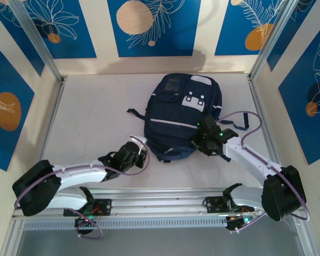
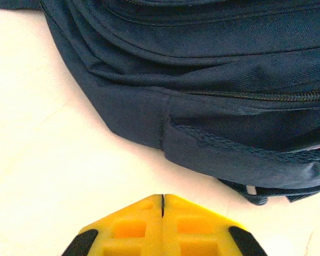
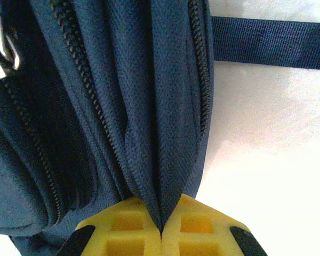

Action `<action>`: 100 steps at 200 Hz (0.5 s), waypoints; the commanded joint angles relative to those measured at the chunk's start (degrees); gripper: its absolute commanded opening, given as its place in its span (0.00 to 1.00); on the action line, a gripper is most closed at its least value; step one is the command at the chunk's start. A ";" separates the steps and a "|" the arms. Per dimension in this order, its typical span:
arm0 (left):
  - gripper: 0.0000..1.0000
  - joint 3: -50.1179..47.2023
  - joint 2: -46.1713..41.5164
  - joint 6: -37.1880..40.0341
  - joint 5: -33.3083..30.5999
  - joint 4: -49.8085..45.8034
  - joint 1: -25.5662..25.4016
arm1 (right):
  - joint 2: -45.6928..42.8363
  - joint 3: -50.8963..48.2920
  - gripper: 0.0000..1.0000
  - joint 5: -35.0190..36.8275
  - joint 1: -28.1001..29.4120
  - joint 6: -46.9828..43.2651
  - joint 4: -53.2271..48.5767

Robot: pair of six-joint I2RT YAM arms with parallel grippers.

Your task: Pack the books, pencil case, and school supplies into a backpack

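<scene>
As the right gripper (image 3: 161,230) pinches it, the backpack (image 3: 85,117) lies ahead.

txt: none legible | backpack (image 1: 170,128) white patch (image 1: 194,100) — marks too small to read

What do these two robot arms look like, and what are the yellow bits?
Both the left arm and right arm have white tube-like links with chunky black joints, and lilac cables loop alongside. The left gripper and right gripper are black with blocky yellow fingers, black at the outer corners.
</scene>
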 commanded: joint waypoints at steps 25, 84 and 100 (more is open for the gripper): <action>0.04 6.77 4.87 0.75 12.04 -1.26 0.33 | -3.24 0.51 0.08 -0.18 0.10 -5.02 -0.17; 0.36 10.39 6.16 5.99 31.92 -1.73 3.53 | -4.28 -0.57 0.07 -3.05 -0.69 -5.85 1.00; 0.42 10.13 7.46 5.79 39.07 1.01 4.91 | -4.45 -0.64 0.07 -3.84 -0.86 -6.12 1.37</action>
